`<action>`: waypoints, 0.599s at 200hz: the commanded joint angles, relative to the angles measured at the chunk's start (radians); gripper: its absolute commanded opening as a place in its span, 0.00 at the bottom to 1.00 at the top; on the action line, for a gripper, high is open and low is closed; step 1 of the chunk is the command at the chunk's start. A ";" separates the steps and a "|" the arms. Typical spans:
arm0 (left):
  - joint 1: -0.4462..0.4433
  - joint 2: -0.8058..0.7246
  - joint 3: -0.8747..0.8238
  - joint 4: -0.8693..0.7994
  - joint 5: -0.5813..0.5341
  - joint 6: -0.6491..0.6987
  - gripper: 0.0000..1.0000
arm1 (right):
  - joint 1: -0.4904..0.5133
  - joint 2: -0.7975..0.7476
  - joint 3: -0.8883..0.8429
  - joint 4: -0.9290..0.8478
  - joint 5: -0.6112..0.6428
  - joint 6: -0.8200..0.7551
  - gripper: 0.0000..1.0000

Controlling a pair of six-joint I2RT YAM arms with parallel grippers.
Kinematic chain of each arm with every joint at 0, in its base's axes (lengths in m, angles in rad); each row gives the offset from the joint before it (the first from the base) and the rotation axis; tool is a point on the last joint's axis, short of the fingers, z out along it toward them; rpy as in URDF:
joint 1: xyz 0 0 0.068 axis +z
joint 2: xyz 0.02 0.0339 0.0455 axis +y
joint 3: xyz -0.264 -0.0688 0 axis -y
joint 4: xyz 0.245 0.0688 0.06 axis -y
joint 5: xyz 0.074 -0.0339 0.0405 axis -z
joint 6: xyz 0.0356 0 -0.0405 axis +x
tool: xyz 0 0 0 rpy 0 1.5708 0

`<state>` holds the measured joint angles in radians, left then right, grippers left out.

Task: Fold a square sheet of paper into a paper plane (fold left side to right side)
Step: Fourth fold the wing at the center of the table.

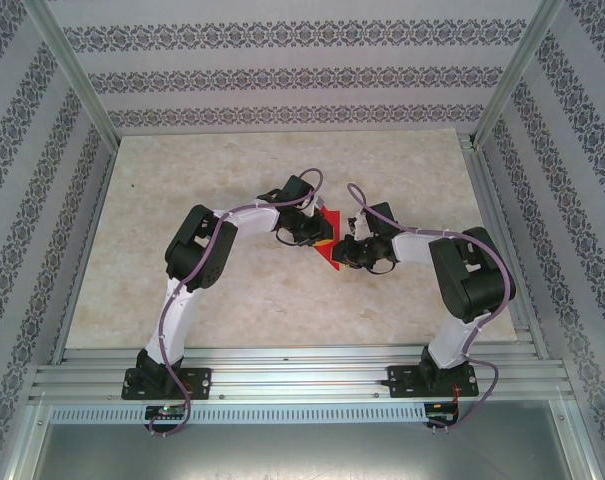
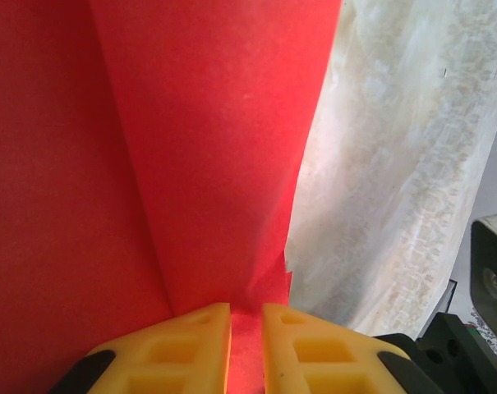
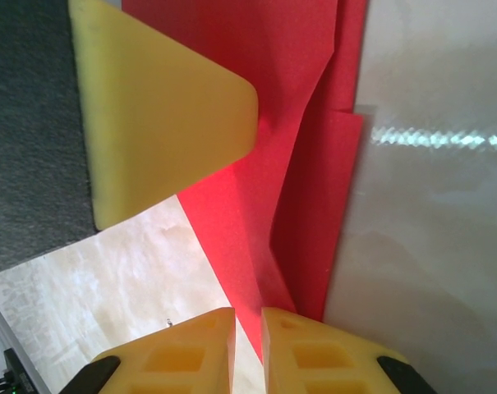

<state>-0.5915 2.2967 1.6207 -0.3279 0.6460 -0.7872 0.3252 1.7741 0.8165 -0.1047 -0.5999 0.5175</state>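
As its own wrist camera shows, the left gripper (image 2: 246,316) has its yellow fingers (image 2: 190,349) drawn almost together. Red paper runs down into the narrow slit between them, but it is not pinching the sheet of paper (image 2: 190,164). A straight crease slants up the sheet from just beside the fingertips, with a brighter flap to its right. Past the flap's edge lies the pale marbled table (image 2: 388,164).

The right gripper (image 3: 248,320) is closed the same way, its jaws nearly touching and placed over a narrow folded end of the red sheet. In that view the paper rises in overlapping layers with several creases. One yellow finger of the left gripper presses against the paper from the upper left.

From above, the two grippers face each other near the middle of the table, close together. The sheet sits between them as a small red wedge, and the arms cover much of it. The paper is plain red.

Around the table runs an aluminium frame (image 1: 282,370) with the two arm bases bolted to its near rail. Wallpaper (image 1: 282,80) with bands of grey ornament covers the three walls.
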 commanded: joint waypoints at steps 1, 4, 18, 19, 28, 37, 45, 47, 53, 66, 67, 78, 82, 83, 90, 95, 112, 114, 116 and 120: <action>-0.007 0.041 0.007 -0.039 -0.062 0.016 0.20 | 0.003 0.029 0.007 -0.053 0.026 -0.031 0.17; -0.007 0.042 0.008 -0.039 -0.062 0.016 0.20 | 0.003 0.030 0.004 -0.056 0.029 -0.033 0.17; -0.007 0.041 0.008 -0.040 -0.063 0.017 0.20 | 0.004 0.033 0.000 -0.074 0.042 -0.036 0.17; -0.007 0.041 0.008 -0.040 -0.063 0.017 0.20 | 0.005 0.034 -0.001 -0.076 0.043 -0.037 0.17; -0.004 0.042 0.011 -0.043 -0.063 0.017 0.20 | 0.006 0.037 -0.003 -0.088 0.048 -0.039 0.17; -0.002 0.042 0.014 -0.045 -0.063 0.019 0.20 | 0.007 0.040 -0.006 -0.101 0.057 -0.038 0.17; 0.000 0.040 0.020 -0.048 -0.063 0.021 0.20 | 0.006 0.039 -0.012 -0.108 0.060 -0.038 0.17; 0.002 0.040 0.021 -0.049 -0.063 0.022 0.20 | 0.006 0.040 -0.013 -0.111 0.062 -0.038 0.17; 0.004 0.041 0.027 -0.053 -0.065 0.026 0.20 | 0.007 0.041 -0.016 -0.124 0.071 -0.036 0.17; 0.012 0.044 0.053 -0.072 -0.070 0.038 0.20 | 0.008 0.038 -0.023 -0.147 0.079 -0.040 0.16; 0.013 0.046 0.056 -0.075 -0.071 0.039 0.20 | 0.008 0.038 -0.023 -0.149 0.080 -0.039 0.16; 0.021 0.053 0.088 -0.102 -0.082 0.055 0.21 | 0.012 0.038 -0.023 -0.178 0.095 -0.048 0.16; 0.023 0.056 0.101 -0.114 -0.089 0.065 0.21 | 0.012 0.038 -0.026 -0.186 0.097 -0.052 0.15; 0.024 0.057 0.104 -0.118 -0.091 0.067 0.21 | 0.013 0.038 -0.026 -0.188 0.097 -0.053 0.15; 0.028 0.066 0.125 -0.136 -0.105 0.078 0.21 | 0.014 0.036 -0.030 -0.200 0.101 -0.054 0.15; 0.033 0.073 0.138 -0.146 -0.110 0.085 0.21 | 0.015 0.036 -0.033 -0.205 0.103 -0.054 0.14; 0.047 0.095 0.173 -0.153 -0.107 0.091 0.21 | 0.015 0.036 -0.044 -0.218 0.107 -0.054 0.14; 0.050 0.098 0.177 -0.154 -0.107 0.091 0.21 | 0.016 0.037 -0.045 -0.219 0.107 -0.054 0.14; 0.053 0.100 0.180 -0.155 -0.106 0.092 0.21 | 0.015 0.037 -0.045 -0.219 0.109 -0.055 0.14; 0.057 0.106 0.190 -0.156 -0.106 0.093 0.21 | 0.015 0.038 -0.047 -0.220 0.108 -0.055 0.13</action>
<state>-0.5835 2.3497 1.7519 -0.4568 0.6262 -0.7429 0.3275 1.7794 0.8207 -0.1341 -0.5747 0.4919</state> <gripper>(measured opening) 0.212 0.140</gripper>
